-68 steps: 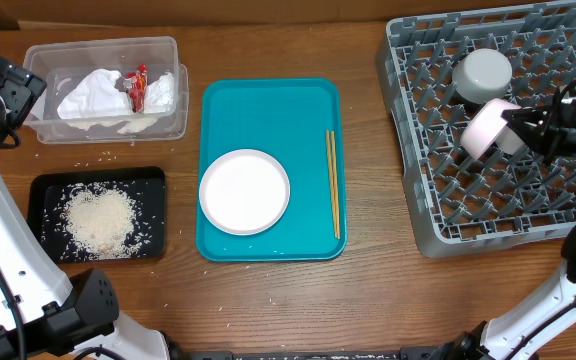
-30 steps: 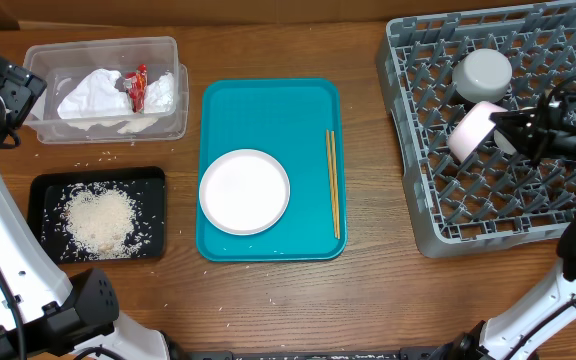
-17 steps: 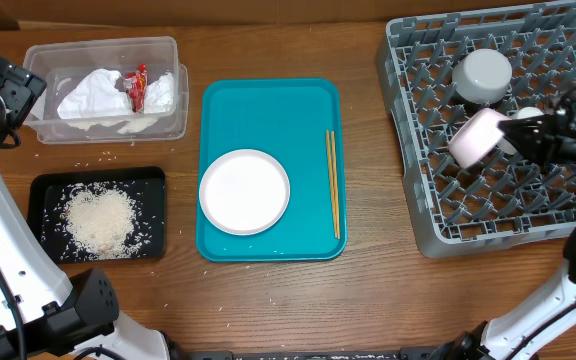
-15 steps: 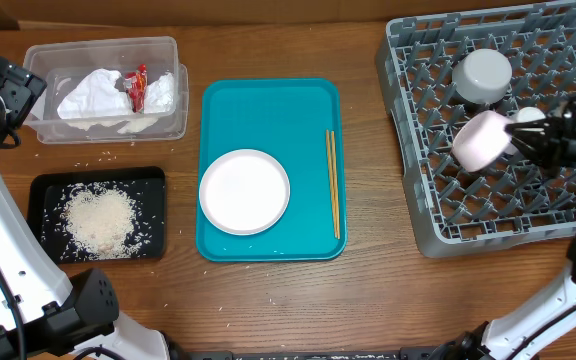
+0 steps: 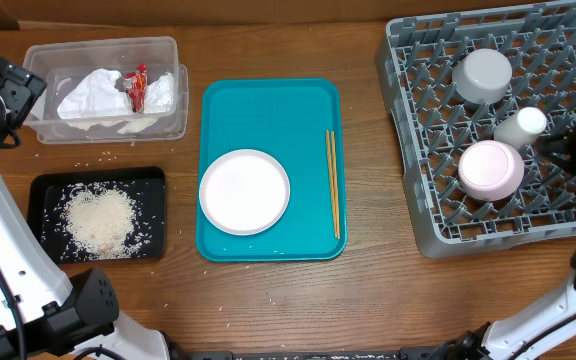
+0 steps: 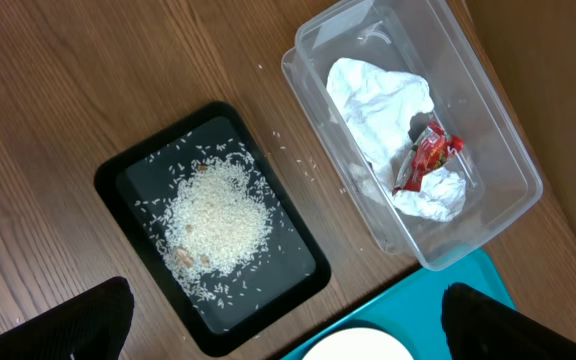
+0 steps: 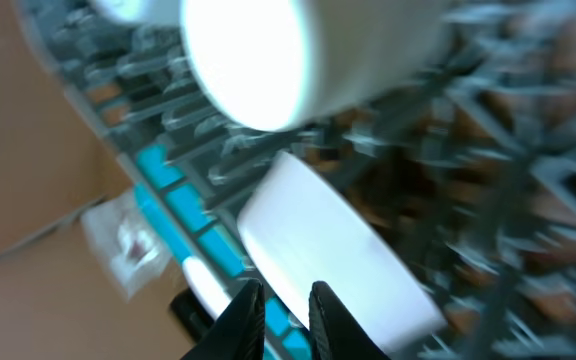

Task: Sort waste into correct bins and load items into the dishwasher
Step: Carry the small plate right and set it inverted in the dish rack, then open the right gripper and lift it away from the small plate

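From above, the pinkish bowl (image 5: 491, 169), held tilted a moment ago, now lies flat in the dish rack (image 5: 438, 215) at six o'clock from the other bowl (image 5: 483, 75), so it looks loaded. The white plate (image 5: 244, 191) and chopsticks (image 5: 333, 183) wait.

Left wrist: the left gripper (image 6: 288, 325) is spread wide and empty.

Right wrist, blurred: the right gripper (image 7: 280, 315) has its tips narrowly apart, gripping nothing.

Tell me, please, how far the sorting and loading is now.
Done: napkin and sauce packet in the clear tub, rice on the black tray; bowl, cup and pink bowl in the rack. In hand: nothing visibly; the right end effector is beside the pink bowl. Left: white plate and chopsticks on the teal tray.
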You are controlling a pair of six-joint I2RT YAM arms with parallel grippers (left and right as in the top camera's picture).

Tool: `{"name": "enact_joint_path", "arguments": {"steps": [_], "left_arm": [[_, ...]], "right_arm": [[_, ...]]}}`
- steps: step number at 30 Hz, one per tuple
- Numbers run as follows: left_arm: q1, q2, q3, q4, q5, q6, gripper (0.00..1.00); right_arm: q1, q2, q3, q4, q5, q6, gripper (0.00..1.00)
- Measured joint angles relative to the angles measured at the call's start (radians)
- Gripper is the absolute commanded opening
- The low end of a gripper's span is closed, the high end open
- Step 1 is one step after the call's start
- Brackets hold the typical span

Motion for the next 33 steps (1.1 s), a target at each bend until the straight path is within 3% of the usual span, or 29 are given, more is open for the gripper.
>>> {"name": "enact_joint_path", "arguments": {"steps": [9,11,21,33], "left_arm": [[0.000,0.000,0.000,0.000,0.000,0.000,1.00],[0.000,0.000,0.000,0.000,0.000,0.000,1.00],[0.000,0.000,0.000,0.000,0.000,0.000,1.00],[0.000,0.000,0.000,0.000,0.000,0.000,1.00]], "right_arm": [[0.092,-0.218,0.019,-0.066,0.161,0.081,0.16],[0.158,-0.230,0.018,-0.077,0.219,0.087,0.04],[0.406,-0.229,-0.127,0.016,0.472,0.258,0.04],[0.422,-0.229,-0.233,0.125,0.575,0.343,0.04]]}}
